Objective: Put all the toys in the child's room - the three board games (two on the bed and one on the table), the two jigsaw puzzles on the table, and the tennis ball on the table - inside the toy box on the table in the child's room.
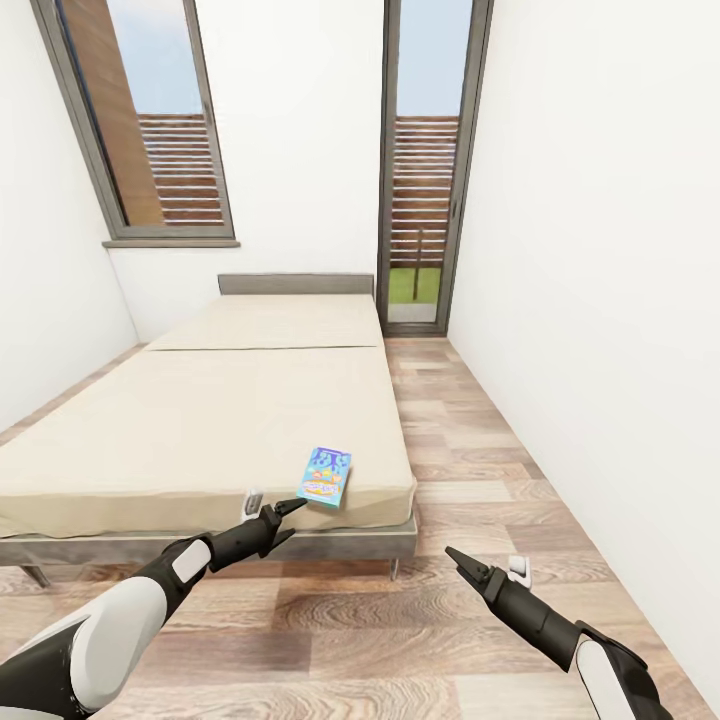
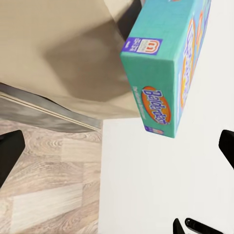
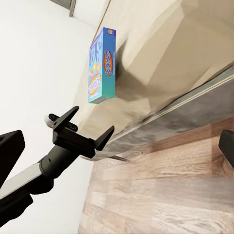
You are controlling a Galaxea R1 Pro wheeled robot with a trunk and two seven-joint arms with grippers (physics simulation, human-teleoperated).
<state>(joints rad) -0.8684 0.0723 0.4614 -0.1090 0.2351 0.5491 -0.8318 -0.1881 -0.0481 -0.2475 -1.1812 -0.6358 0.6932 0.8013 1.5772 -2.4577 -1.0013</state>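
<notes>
The blue board game [image 1: 325,477] lies flat on the bed [image 1: 200,420], near the mattress corner closest to the robot, on the side by the open strip of floor. Its teal side panel carries an orange oval logo in blue script that seems to read "Balderdash", though the letters are too slanted to be sure, and the end panel has a small red-and-white emblem on a purple patch [image 2: 144,46]; the finer print is too small to read.

The wood-plank floor [image 1: 470,480] runs along the bed to a tall glass door [image 1: 425,170], and a grey headboard [image 1: 296,284] stands at the bed's far end against the wall between a window [image 1: 150,120] and the door.

The left gripper [image 1: 285,520] hovers at the bed's near edge with its fingers apart, the box just beyond the upper fingertip and not between them. The right gripper [image 1: 460,562] hangs over the floor, well apart from the bed, fingers spread wide.
</notes>
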